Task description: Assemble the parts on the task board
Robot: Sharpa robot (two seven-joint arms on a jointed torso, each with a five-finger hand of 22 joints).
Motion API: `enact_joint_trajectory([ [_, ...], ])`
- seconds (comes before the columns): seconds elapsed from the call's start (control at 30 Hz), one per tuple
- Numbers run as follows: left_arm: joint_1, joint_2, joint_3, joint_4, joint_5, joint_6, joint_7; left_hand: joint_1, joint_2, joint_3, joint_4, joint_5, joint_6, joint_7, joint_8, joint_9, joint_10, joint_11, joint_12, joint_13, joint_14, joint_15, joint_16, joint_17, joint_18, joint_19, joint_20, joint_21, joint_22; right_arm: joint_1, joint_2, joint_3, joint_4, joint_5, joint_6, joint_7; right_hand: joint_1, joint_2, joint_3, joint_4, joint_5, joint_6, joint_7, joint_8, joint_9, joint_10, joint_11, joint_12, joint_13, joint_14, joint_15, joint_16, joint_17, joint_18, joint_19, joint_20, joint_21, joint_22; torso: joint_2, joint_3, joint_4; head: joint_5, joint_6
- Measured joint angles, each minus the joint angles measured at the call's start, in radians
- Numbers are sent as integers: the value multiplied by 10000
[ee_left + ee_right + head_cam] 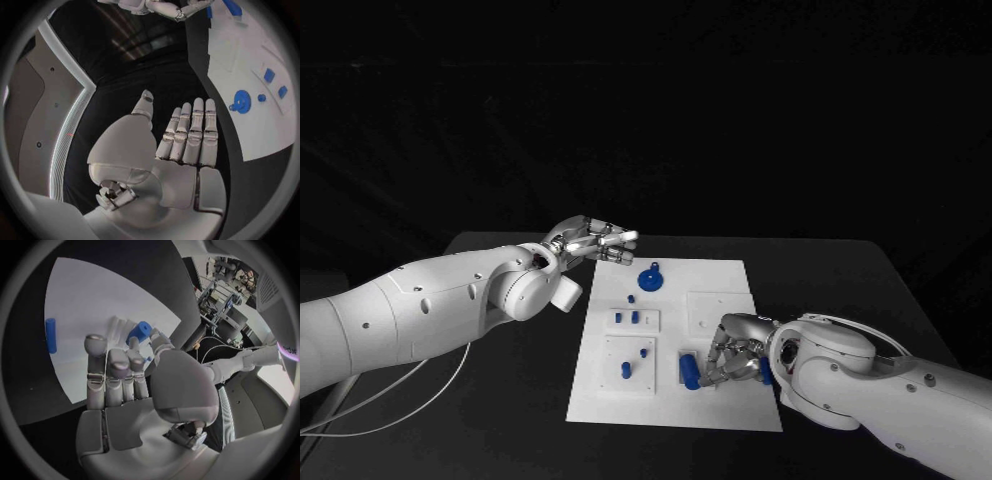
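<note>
The white task board lies in the middle of the table. My right hand hunches over its near right part and pinches a short blue cylinder between thumb and fingers. A second blue cylinder lies flat on the board just beside that hand and is also seen from the right wrist. A blue round disc with a tab sits at the far end of the board. My left hand hovers over the board's far left corner, fingers straight and holding nothing.
Small blue pieces stand in a raised white block on the left of the board, and more sit in the block nearer me. Another white block lies right of centre. Black table surrounds the board.
</note>
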Motion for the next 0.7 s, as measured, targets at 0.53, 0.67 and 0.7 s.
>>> enact_joint_trajectory([
  [0.53, 0, 13, -1, -14, -3, 12, -17, 0, 0, 0, 0, 0, 0, 0, 0, 0, 0, 0, 0, 0, 0, 0, 0, -1, 0, 0, 0, 0, 0, -191, 406, -2, -302, -202, -199, -378, -240, 83, 820, 94, -272, 433, -519, 35, 5765, 167, -344, 256, 75, -15, -138, 90, -1, -1, -17, -94, 115, -11, 0, -6, 12, -8, -41],
  [0.67, 0, 14, -1, -16, -5, 17, -22, 0, 0, 0, 0, 0, 0, 0, 0, 0, 0, 0, 0, 0, 0, 0, 0, -1, 0, 0, 0, 0, 0, -238, 491, -2, -385, -352, -330, -570, -321, 105, 879, 138, -272, 474, -561, 35, 6033, 217, -394, 438, 219, -7, -146, 94, -14, -1, 0, -110, 115, -35, 0, -6, 8, -8, -47],
  [0.7, 0, 14, -1, -16, -5, 18, -23, 0, 0, 0, 0, 0, 0, 0, 0, 0, 0, 0, 0, 0, 0, 0, 0, -1, -1, 0, 0, 0, -1, -248, 512, -2, -402, -383, -359, -610, -375, 112, 897, 156, -269, 475, -561, 35, 6070, 217, -394, 473, 241, 9, -161, 94, -21, -1, 18, -128, 116, -42, 0, -5, 6, -8, -47],
])
